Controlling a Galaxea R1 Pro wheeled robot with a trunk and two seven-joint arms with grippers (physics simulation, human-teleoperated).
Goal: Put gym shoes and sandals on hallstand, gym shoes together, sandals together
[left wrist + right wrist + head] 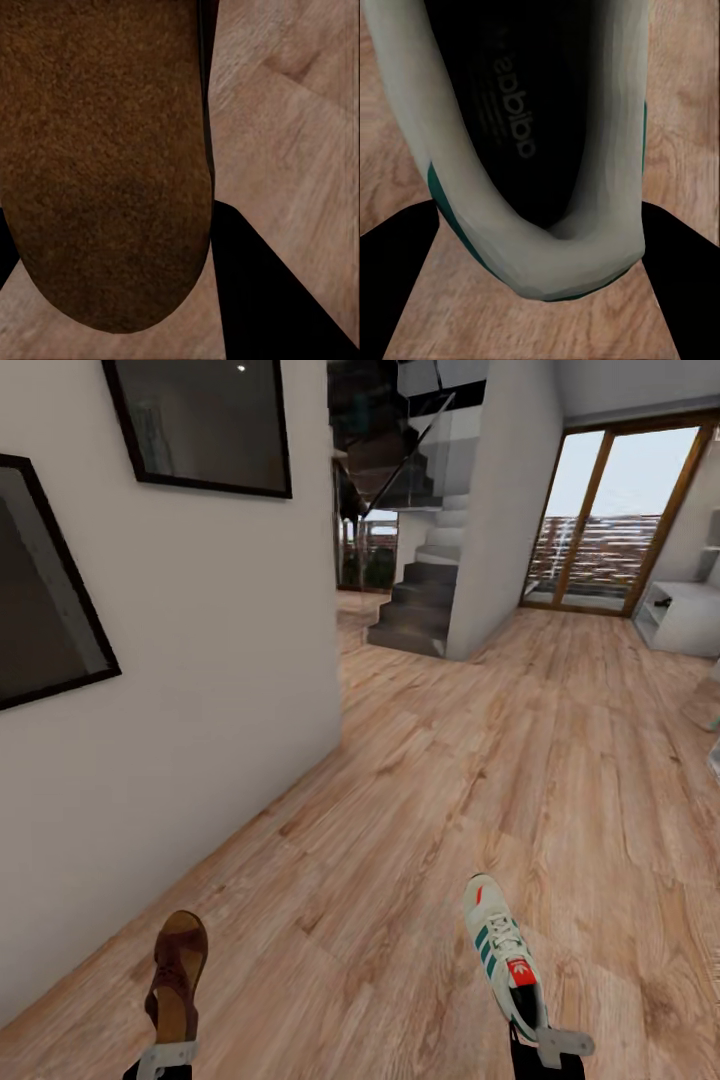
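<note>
Carrying, not picking: left tool (168,1056) clenched on the heel of a brown sandal (178,972), right tool (556,1048) clenched on the heel of a white gym shoe (502,955) with green stripes and a red tongue patch. Both held off the corridor floor (480,780), toes pointing forward and away from the trunk, long axes running straight out from each tool; gym shoe's toe leaning slightly toward the left. In the left wrist view, sandal's suede footbed (105,157) close against the camera with wood planks beyond; in the right wrist view, gym shoe's heel collar (547,262) and dark insole likewise, floor beneath. Ahead, a white wall with dark framed pictures (205,425) on the left side, a staircase (420,600) further down, glazed doors (610,520) at the far end. At the far right edge of the floor, a pale low unit with an open base (685,615), probably the rack or the plain bench, too cropped to tell which. Well apart from both tools, and off to the right: probably a drive forward and a turn that way before any placing. Something greenish at the right edge of the floor (708,715), perhaps another shoe, too cut off to say. Right arm nearer that side.
</note>
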